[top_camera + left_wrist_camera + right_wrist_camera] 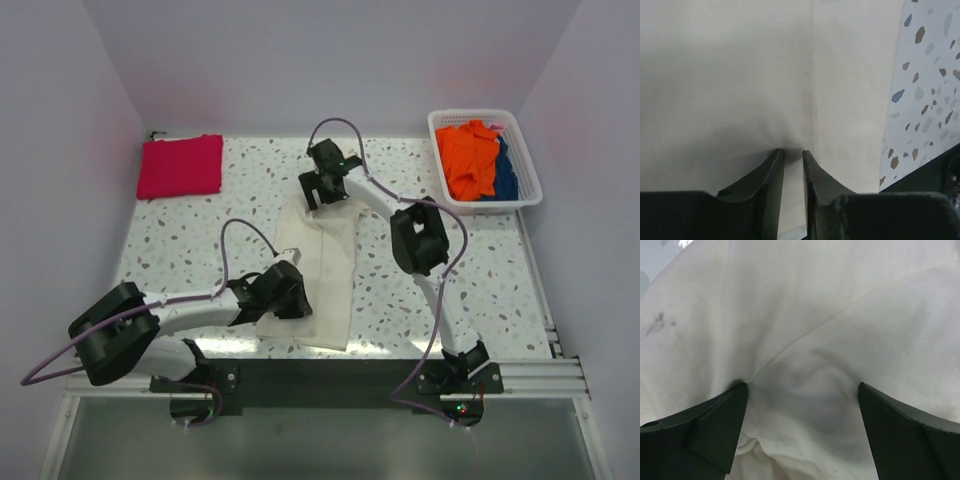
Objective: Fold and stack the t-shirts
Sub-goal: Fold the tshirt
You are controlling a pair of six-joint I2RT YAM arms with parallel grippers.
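Observation:
The cream-white t-shirt (322, 270) lies folded into a long strip in the middle of the table. My left gripper (287, 290) is at its near left edge. In the left wrist view its jaws (793, 152) are nearly together with nothing between them. My right gripper (324, 186) is at the strip's far end. Its jaws (802, 387) are wide open, and the tips press into bunched cream cloth (805, 315). The crimson-pink t-shirt (181, 166) lies folded at the back left, away from both grippers.
A white basket (523, 150) at the back right holds orange (470, 155) and blue cloth. Speckled tabletop (180, 250) surrounds the shirts. Pale walls close in the left, back and right. The black front rail (330, 375) carries the arm bases.

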